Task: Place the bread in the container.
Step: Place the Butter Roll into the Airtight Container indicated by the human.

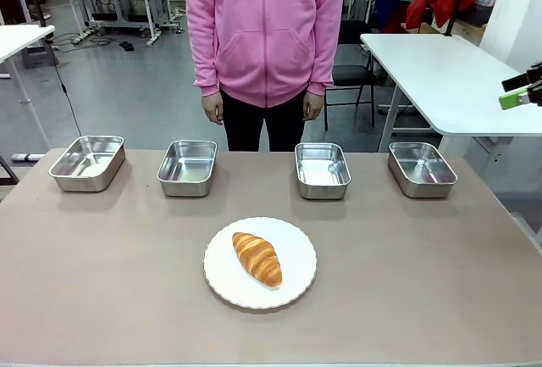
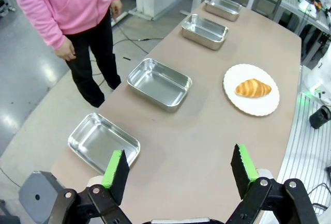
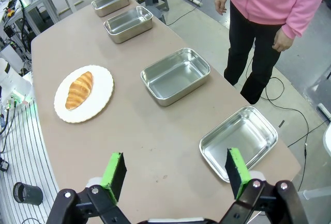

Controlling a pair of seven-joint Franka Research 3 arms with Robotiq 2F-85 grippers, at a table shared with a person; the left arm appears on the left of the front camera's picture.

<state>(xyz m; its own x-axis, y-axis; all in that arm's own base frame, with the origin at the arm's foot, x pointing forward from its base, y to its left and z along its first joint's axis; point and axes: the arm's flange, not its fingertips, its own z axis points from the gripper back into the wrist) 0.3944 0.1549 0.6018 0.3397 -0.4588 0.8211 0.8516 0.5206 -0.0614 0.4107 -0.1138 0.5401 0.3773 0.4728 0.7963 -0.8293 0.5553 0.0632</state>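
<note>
Bread [image 1: 257, 258] lies on a plate [image 1: 220, 278] at lower centre of the bench [image 1: 423, 282]; left fingers [image 2: 113, 168] and right fingers [image 3: 114, 172] both gape empty

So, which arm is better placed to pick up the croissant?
Right, probably. Both grippers are open and distant, but the right gripper would close across the croissant, the left gripper along its length.

Left gripper [image 2: 178, 158] hovers high over the desk's left edge, jaws spread wide. Right gripper [image 3: 175, 157] hangs high at the right edge, jaws equally wide.
</note>
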